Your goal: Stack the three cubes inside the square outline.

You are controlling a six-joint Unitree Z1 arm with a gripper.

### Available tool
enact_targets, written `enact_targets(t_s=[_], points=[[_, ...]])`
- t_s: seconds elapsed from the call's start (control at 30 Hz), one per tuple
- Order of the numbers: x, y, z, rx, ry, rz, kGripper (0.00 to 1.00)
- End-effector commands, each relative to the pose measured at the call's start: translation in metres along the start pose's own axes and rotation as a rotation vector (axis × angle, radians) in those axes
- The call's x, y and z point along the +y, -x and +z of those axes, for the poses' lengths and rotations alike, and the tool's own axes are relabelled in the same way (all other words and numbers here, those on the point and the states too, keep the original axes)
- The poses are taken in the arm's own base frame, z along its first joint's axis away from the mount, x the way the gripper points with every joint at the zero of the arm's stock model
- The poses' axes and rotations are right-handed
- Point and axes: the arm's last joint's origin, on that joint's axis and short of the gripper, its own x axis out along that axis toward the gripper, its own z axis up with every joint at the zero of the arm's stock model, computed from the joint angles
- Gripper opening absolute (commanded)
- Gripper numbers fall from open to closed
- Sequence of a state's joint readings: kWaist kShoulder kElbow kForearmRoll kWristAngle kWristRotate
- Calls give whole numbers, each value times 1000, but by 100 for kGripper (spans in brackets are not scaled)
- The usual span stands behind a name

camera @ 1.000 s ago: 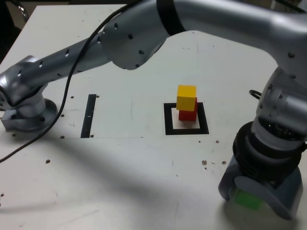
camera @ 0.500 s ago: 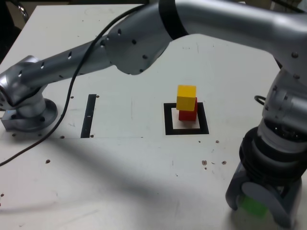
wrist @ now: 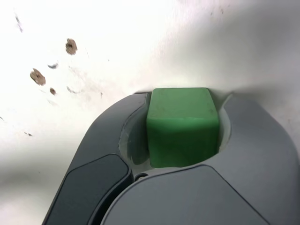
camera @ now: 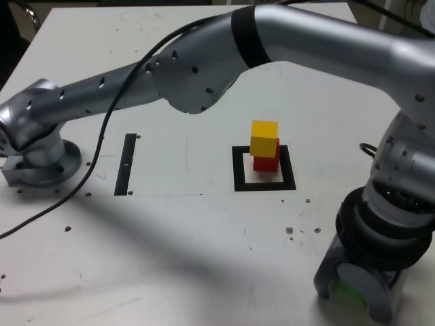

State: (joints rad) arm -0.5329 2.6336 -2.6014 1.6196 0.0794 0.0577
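Toward five o'clock from the square outline in the exterior view, the pincer is clasping the green cube, its curved jaws closing around two opposite sides and pressing against them. Below it the white table is showing dark little pits. Toward eleven o'clock from the pincer, that outline is lying flat, and the red cube is sitting inside it, toward one o'clock of its centre. The yellow cube is resting on top of the red. Farther off, at nine o'clock from the outline, a black strip is lying. Beyond that, toward ten o'clock from the pincer, the arm's base is standing.
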Motion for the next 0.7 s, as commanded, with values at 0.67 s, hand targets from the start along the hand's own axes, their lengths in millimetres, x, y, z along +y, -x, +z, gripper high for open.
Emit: enact_targets(t_s=[0.67], points=[[18, 82, -64, -32, 7, 69, 9]])
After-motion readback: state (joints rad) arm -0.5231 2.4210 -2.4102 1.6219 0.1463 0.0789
